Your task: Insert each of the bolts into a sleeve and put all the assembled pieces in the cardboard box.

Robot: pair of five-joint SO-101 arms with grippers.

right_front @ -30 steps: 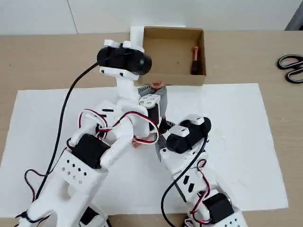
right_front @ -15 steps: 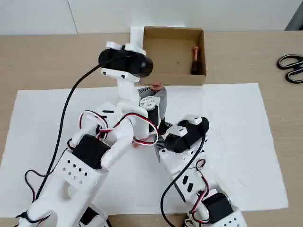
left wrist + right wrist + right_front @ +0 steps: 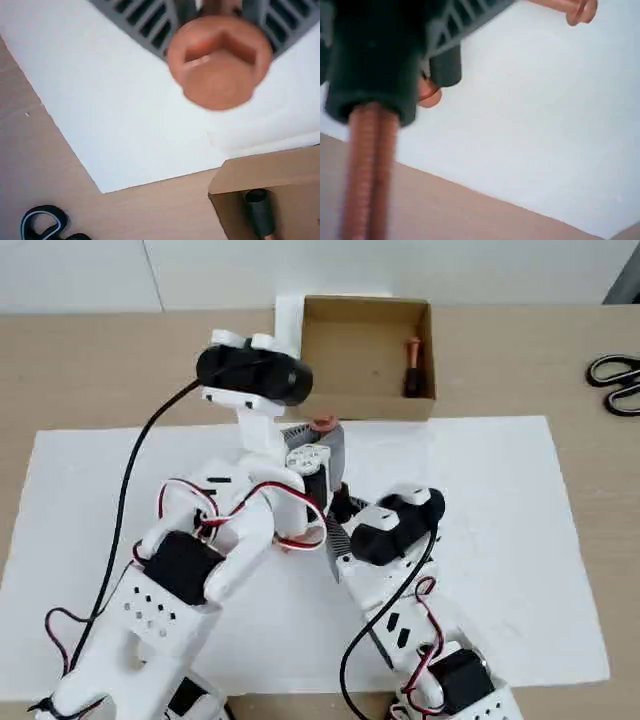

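2 arms (image 3: 250,530), 1 cardboard box (image 3: 365,302) w/ 1 bolt+sleeve (image 3: 411,365), 1 scissors (image 3: 615,383), 1 paper sheet (image 3: 500,500).

Both arms are the usual white printed plastic with chunky black servos at the joints. The left arm (image 3: 235,560), running up from the lower left of the frame, has a shell (image 3: 150,610) dotted with little square holes. It carries a rounded black wrist camera (image 3: 252,375) with a thick black cable (image 3: 130,480) trailing off it, and thin red, white and black wires (image 3: 245,502) curl around its middle. The right arm (image 3: 385,590), bottom centre, has the same sort of black camera (image 3: 398,525) and its own black cable (image 3: 350,660). The left end effector (image 3: 322,435) has dark grey ribbed fingers (image 3: 140,17). The right end effector (image 3: 375,45) has the same ribbed grey fingers (image 3: 465,20).
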